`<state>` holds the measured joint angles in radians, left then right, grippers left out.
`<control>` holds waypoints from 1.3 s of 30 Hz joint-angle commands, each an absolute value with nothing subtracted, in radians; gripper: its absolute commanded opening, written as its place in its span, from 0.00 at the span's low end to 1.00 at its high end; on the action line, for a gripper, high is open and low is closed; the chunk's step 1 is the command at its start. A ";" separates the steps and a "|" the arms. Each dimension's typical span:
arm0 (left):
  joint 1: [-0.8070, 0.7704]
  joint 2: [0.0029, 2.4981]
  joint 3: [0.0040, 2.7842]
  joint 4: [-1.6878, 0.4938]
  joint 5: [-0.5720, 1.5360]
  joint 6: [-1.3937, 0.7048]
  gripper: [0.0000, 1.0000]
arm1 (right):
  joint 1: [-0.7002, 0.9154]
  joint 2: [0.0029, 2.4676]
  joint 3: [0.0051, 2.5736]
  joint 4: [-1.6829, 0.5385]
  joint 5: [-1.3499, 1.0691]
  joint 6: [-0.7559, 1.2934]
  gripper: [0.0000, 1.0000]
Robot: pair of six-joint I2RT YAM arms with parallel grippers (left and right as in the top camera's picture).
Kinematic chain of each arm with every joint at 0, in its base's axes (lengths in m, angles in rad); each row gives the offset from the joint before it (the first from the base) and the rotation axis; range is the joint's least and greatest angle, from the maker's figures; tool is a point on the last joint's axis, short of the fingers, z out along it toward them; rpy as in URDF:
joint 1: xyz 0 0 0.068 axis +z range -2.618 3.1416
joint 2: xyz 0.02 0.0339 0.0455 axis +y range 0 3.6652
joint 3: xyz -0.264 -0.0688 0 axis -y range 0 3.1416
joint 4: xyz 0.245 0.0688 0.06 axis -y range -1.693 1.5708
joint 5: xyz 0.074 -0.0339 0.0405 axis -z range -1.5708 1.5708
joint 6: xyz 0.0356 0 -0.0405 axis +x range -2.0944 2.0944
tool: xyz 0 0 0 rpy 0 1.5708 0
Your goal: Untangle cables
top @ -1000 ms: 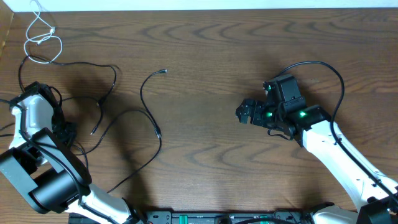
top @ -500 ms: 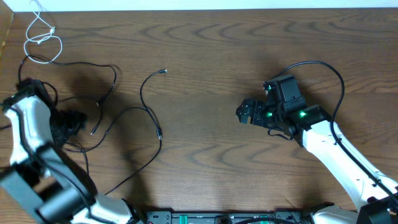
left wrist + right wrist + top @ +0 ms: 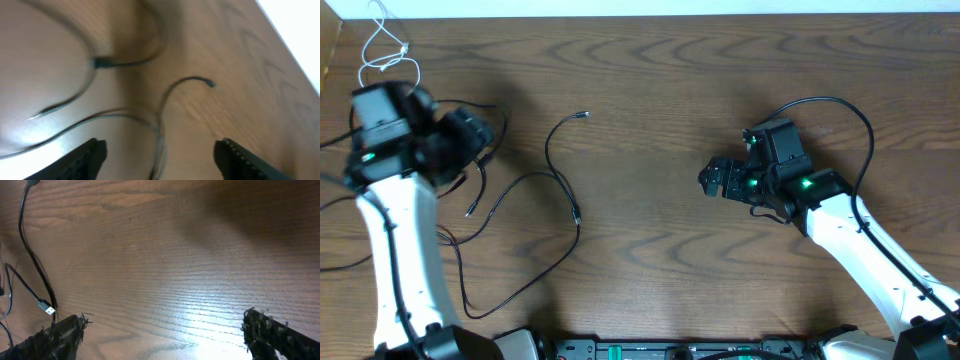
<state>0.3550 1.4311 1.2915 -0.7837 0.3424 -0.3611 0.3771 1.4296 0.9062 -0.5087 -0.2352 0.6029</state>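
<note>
A thin white cable [image 3: 385, 55] lies looped at the far left corner. Several thin black cables [image 3: 560, 180] sprawl in loose loops over the left part of the table, one with a plug end [image 3: 583, 115]. My left gripper [image 3: 472, 135] is open and empty above those loops. Its wrist view is blurred and shows black cable [image 3: 172, 92] between the open fingers [image 3: 160, 147]. My right gripper [image 3: 712, 180] is open and empty at the middle right, away from the cables. Its wrist view [image 3: 165, 322] shows a black cable [image 3: 30, 255] with a plug [image 3: 47, 309] at the far left.
The wooden table [image 3: 660, 70] reaches a white far edge at the top. A thicker black wire [image 3: 855, 120] arcs over my right arm. A black rail [image 3: 680, 350] runs along the front edge.
My left arm has swung up from the left edge, and its gripper now hovers over the black loops. The right arm has not moved. The cables lie as before.
</note>
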 commanded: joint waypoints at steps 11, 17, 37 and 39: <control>0.081 1.722 1.263 -0.561 0.134 -0.344 0.08 | 0.389 1.427 0.915 -0.516 -0.246 0.621 0.99; 0.030 1.841 1.263 -0.465 0.035 -0.297 0.08 | 0.389 1.427 0.915 -0.517 -0.246 0.620 0.99; 0.027 1.735 1.278 -0.495 0.078 -0.311 0.15 | 0.389 1.427 0.915 -0.517 -0.234 0.620 0.99; 0.027 1.649 1.278 -0.539 0.169 -0.311 0.21 | 0.389 1.427 0.915 -0.518 -0.235 0.620 0.99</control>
<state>0.0254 1.8111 1.2678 -0.5072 0.0303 -0.3145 0.3847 1.4296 0.9062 -0.5144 -0.2386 0.6109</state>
